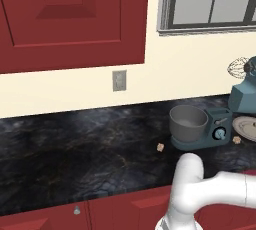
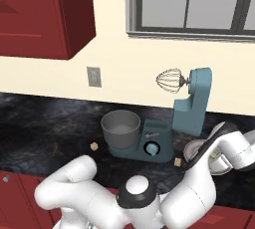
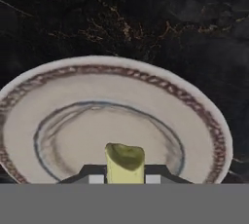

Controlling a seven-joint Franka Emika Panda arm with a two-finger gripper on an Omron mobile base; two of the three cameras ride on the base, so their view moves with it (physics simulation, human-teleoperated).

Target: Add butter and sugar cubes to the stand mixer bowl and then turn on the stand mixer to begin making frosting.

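Right up against the lens, the pale yellow rectangular butter stick (image 3: pixel 125 162) sits pinched between the two dark finger tips of the gripper (image 3: pixel 125 179), jaws pressed onto it from either side, its end pointing away from the hand along the line of the fingers. Below it lies the round cream plate with the brown patterned rim (image 3: pixel 204 106), resting on the black marbled countertop (image 3: pixel 146 18); whether the stick is lifted clear or touching the plate, I can't tell from this angle. Over in the right base view the white arm reaches down to that plate at the right of the slate-teal stand mixer (image 2: pixel 191 106), whose head is tilted up with the wire whisk (image 2: pixel 169 80) raised clear. And here's what the coming move turns on: the deep grey metal bowl (image 2: pixel 120 127) sits on the mixer's base, to the left of the plate, beyond the bright-blue dial (image 2: pixel 151 148), so I'd judge the butter has to rise and travel leftward across the base to get over the open rim. Two tiny tan sugar cubes wait on the counter, one (image 2: pixel 93 146) left of the bowl, one (image 2: pixel 178 162) between the mixer base and the plate.
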